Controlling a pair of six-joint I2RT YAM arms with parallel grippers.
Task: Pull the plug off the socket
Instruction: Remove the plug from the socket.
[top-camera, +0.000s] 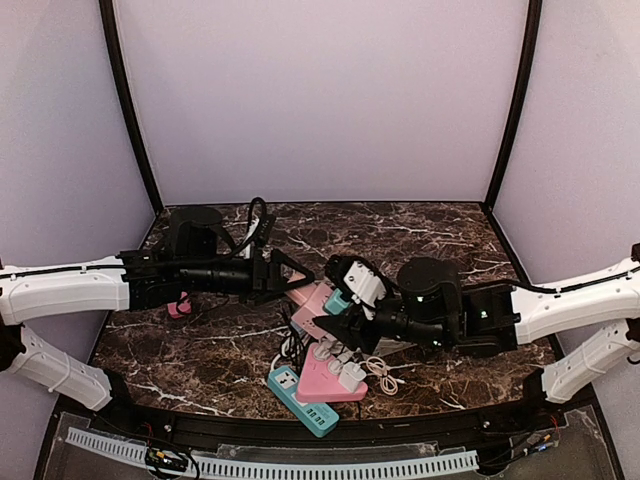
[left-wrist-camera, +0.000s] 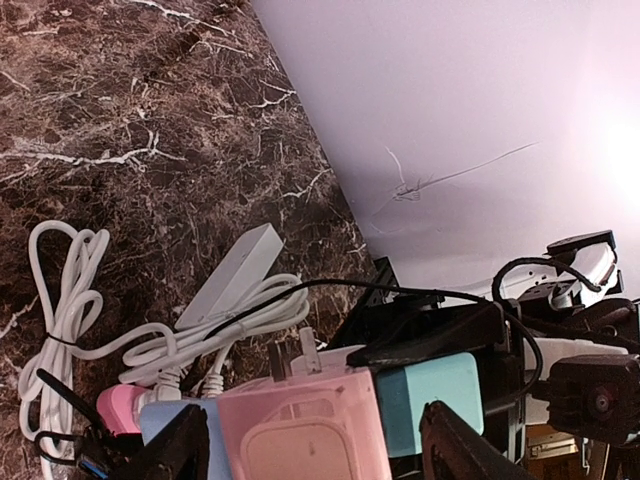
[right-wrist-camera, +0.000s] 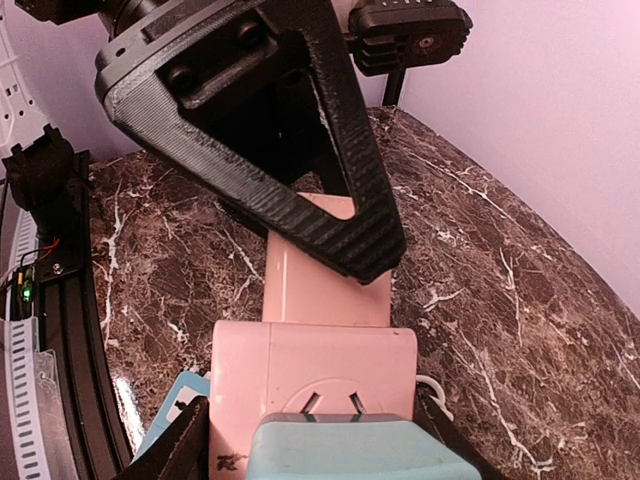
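Right gripper pinching pink socket | left gripper spread around pink plug | mark unreadable

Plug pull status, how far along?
Done: both hands are at the pink socket block. In hand: right hand brackets the teal plug, left hand straddles the pink block; grips unclear. Left: teal plug butts against pink with no gap, so the pull itself remains.
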